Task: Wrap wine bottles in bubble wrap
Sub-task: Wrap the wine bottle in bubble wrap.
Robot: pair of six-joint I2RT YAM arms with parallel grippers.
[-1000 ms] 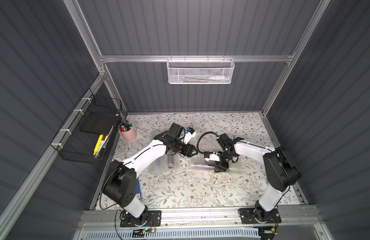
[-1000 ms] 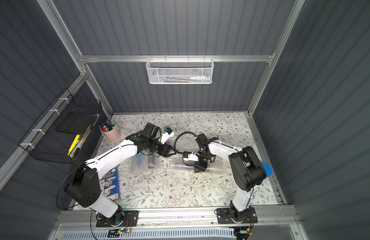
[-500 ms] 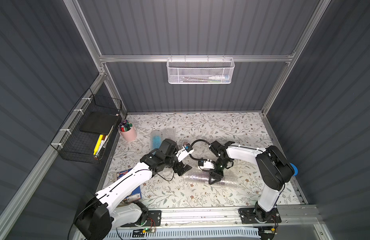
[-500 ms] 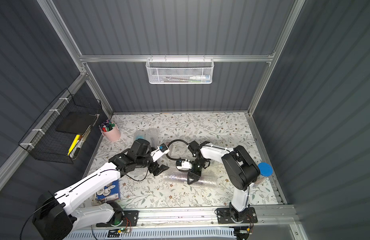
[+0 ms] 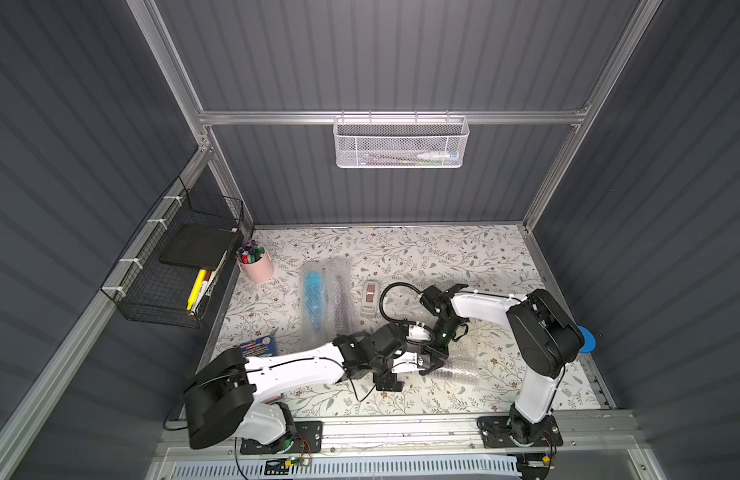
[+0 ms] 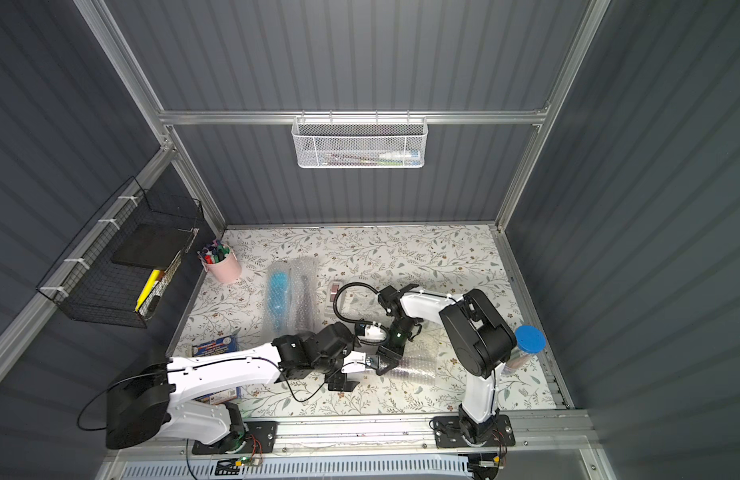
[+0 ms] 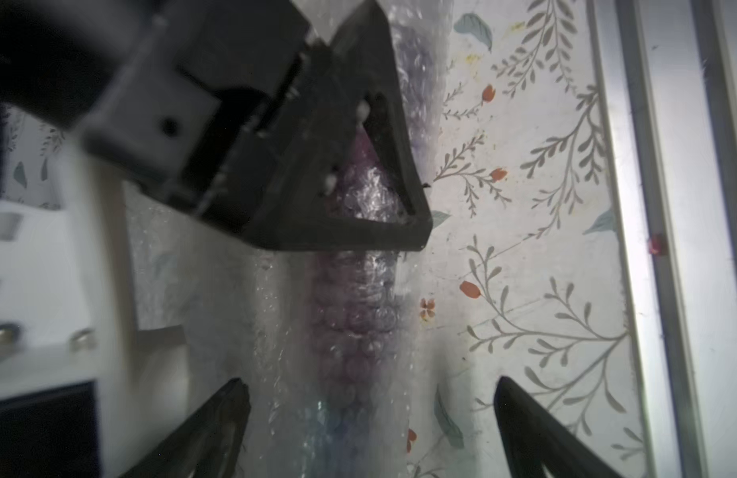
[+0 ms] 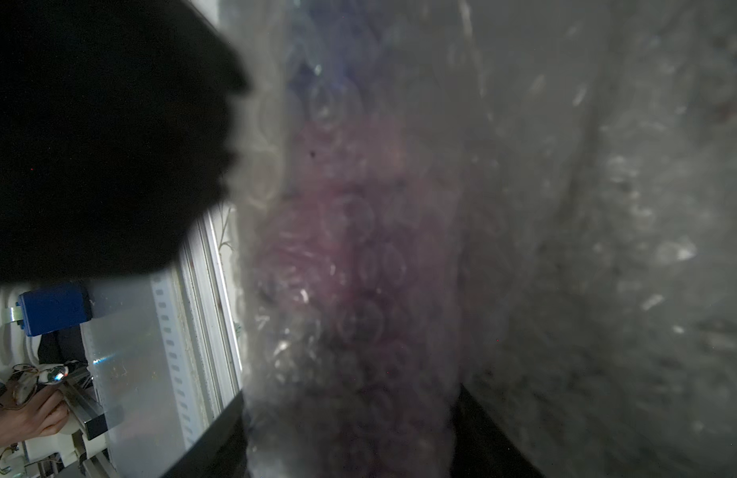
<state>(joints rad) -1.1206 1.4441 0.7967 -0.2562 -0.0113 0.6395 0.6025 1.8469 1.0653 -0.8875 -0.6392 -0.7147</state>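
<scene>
Floral table (image 5: 422, 249) holds a pink pen cup (image 5: 258, 266), a bubble-wrapped blue bottle (image 5: 314, 295), and a tape dispenser (image 5: 370, 297)

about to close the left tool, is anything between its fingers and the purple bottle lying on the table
Only the clear bubble wrap rolled around the dark purple glass bottle. The open left tool straddles that roll with nothing else between. The right tool clasps the roll farther along, outside the gap.
</scene>
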